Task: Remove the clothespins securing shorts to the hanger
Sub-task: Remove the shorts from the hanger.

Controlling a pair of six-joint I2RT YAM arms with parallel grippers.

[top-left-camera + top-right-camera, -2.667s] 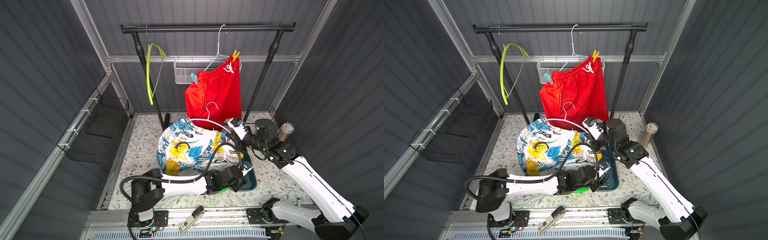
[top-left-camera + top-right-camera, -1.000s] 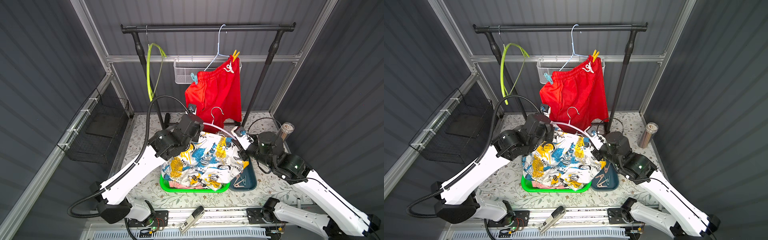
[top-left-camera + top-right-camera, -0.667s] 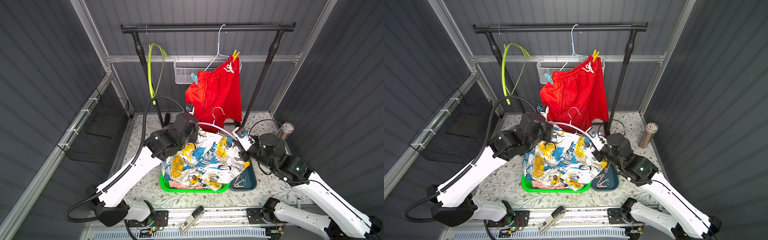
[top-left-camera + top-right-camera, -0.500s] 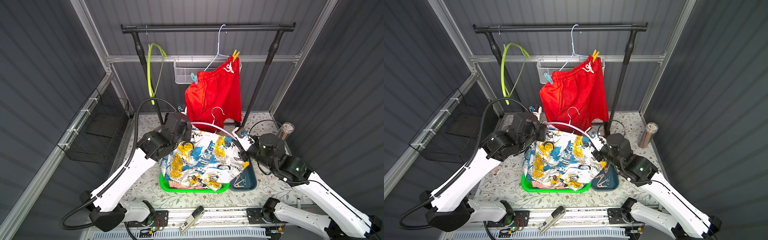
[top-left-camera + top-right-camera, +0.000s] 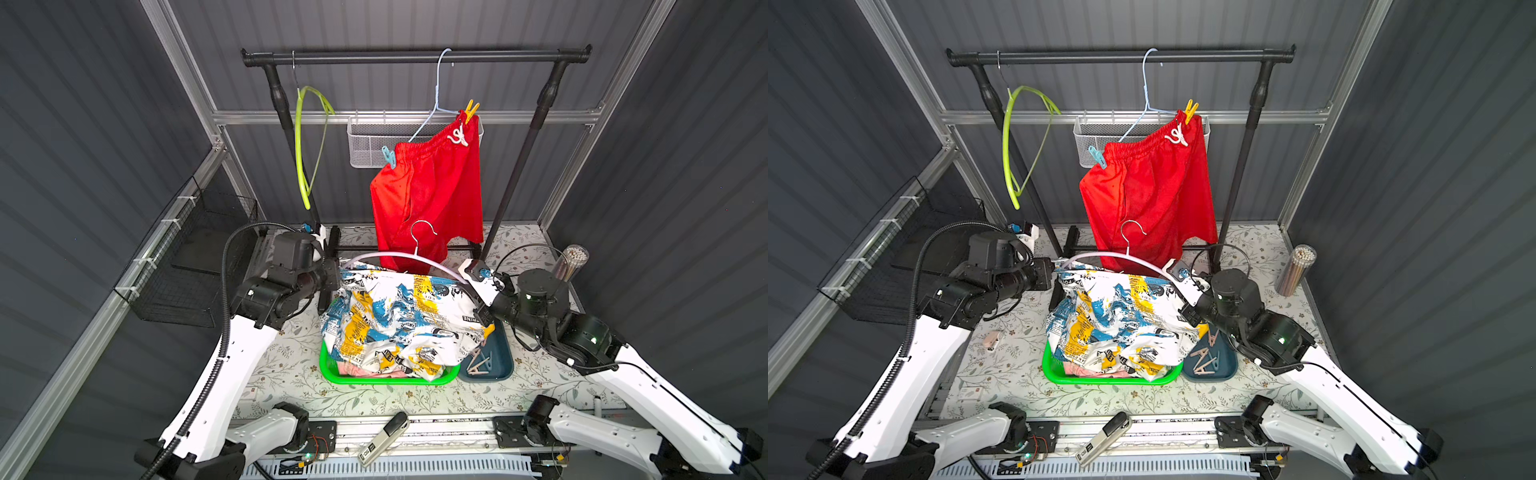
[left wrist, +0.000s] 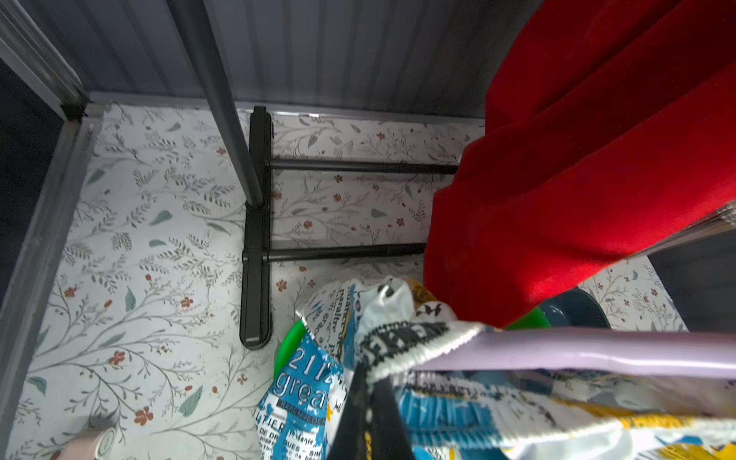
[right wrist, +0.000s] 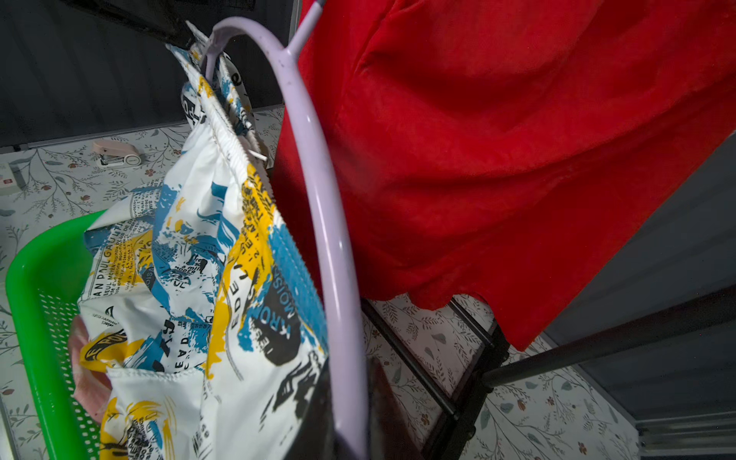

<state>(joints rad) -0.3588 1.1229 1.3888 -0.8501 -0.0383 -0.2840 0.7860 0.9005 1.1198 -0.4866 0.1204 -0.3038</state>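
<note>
Two visibly unremoved: yellow plastic clothespin (image 5: 471, 110) and light-blue clothespin (image 5: 389, 157) on hanging plain red fabric shorts (image 5: 428, 195); beige pegs (image 5: 1204, 357) in teal tray (image 5: 504, 353). Left claw (image 6: 368, 410) pinches newspaper-print shorts (image 5: 399, 316); right claw (image 7: 348, 410) clamps lilac plastic hanger (image 7: 316, 159).

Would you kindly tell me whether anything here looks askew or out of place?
The red shorts hang askew: their pale blue hanger tilts, so the blue clothespin end sits well below the yellow clothespin end.
</note>
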